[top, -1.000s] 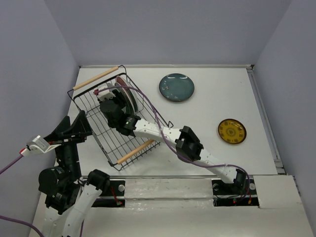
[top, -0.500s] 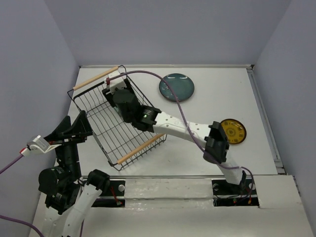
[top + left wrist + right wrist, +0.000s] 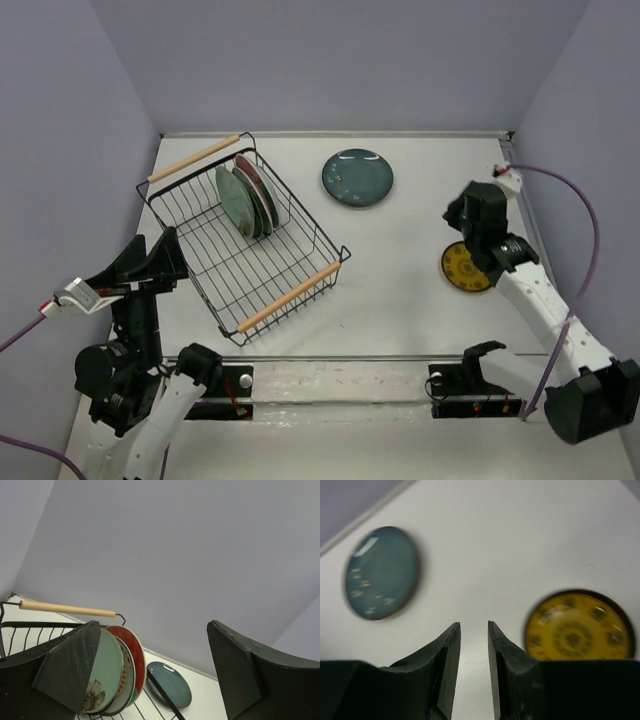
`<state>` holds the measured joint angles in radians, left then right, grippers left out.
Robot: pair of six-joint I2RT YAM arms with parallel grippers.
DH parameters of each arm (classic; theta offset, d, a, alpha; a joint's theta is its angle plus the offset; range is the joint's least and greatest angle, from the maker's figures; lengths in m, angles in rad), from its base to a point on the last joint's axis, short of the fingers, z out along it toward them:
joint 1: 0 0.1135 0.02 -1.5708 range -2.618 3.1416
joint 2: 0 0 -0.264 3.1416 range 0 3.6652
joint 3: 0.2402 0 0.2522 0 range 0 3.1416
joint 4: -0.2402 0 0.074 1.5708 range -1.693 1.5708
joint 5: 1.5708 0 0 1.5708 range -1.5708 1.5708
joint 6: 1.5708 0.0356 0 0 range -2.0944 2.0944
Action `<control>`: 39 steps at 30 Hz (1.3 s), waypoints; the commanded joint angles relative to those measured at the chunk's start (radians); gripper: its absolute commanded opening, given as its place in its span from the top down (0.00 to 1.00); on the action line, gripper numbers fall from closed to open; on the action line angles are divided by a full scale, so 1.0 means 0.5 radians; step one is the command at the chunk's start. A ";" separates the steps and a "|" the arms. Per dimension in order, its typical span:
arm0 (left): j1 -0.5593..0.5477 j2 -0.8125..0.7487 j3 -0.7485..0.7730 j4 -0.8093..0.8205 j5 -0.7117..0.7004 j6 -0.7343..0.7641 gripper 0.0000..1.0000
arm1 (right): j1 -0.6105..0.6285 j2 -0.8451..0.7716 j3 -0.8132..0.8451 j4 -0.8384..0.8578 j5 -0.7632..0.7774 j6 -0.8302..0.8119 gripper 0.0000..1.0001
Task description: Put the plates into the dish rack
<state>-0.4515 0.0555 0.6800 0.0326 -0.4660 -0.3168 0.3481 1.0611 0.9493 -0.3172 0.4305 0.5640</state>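
R gripper (image 3: pixel 474 626): fingers nearly together, narrow gap, nothing held. It is near the small yellow plate (image 3: pixel 579 633), well right of dish rack (image 3: pixel 190 250).
Rec.: widen jaws, centre over plate rim, pinch edge.
L gripper (image 3: pixel 154 630): spread wide, empty, left of rack.
Top view: arm hides part of yellow plate; R wrist shows most of it. Only L wrist shows flower on racked plates (image 3: pixel 112 667).
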 commanded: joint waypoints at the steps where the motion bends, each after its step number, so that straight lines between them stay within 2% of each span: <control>1: -0.036 -0.065 0.005 0.094 0.018 -0.005 0.01 | -0.632 -0.394 -0.486 -0.234 -0.167 0.476 0.62; 4: -0.057 -0.090 0.005 0.097 0.005 -0.001 0.01 | -1.039 -0.417 -0.640 -0.231 -0.388 0.467 0.51; 5: -0.069 -0.093 0.005 0.097 0.008 -0.001 0.01 | -1.258 -0.386 -0.708 -0.228 -0.419 0.458 0.41; 8: -0.088 -0.102 0.005 0.097 -0.001 0.005 0.01 | -1.560 -0.266 -0.785 -0.222 -0.612 0.427 0.36; 11: -0.109 -0.172 0.005 0.100 -0.004 0.008 0.01 | -1.638 -0.284 -0.840 -0.185 -0.591 0.391 0.28; 12: -0.116 -0.191 0.005 0.100 -0.004 0.008 0.01 | -1.684 -0.275 -0.861 -0.130 -0.749 0.312 0.26; 15: -0.128 -0.212 0.005 0.104 -0.007 0.008 0.01 | -1.684 -0.122 -0.837 -0.093 -0.955 0.222 0.25; 17: -0.137 -0.218 0.005 0.104 -0.007 0.008 0.01 | -1.684 0.000 -0.831 -0.041 -1.072 0.176 0.30; 24: -0.143 -0.212 0.005 0.107 0.005 0.014 0.01 | -1.684 0.148 -0.950 0.158 -1.173 0.209 0.46; 28: -0.140 -0.197 0.005 0.107 0.008 0.020 0.01 | -1.684 0.249 -0.990 0.275 -1.241 0.243 0.59; 31: -0.140 -0.182 0.005 0.107 0.012 0.020 0.01 | -1.684 0.289 -1.024 0.337 -1.235 0.268 0.76; 32: -0.140 -0.182 0.005 0.107 0.012 0.017 0.01 | -1.684 0.268 -1.039 0.361 -1.235 0.271 0.85; 34: -0.140 -0.172 0.005 0.104 0.009 0.017 0.01 | -1.684 0.219 -1.076 0.416 -1.226 0.280 0.93; 37: -0.134 -0.160 0.005 0.104 0.015 0.020 0.01 | -1.684 0.008 -1.089 0.426 -1.220 0.283 0.93; 38: -0.134 -0.148 0.005 0.104 0.015 0.017 0.01 | -1.684 -0.166 -1.080 0.405 -1.217 0.286 0.93; 39: -0.131 -0.142 0.005 0.100 0.027 0.014 0.01 | -1.608 -0.262 -1.031 0.377 -1.165 0.292 0.93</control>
<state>-0.5175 0.0158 0.6800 0.0338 -0.4629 -0.3164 -0.4927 1.1015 0.4160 -0.1490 -0.1925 0.7116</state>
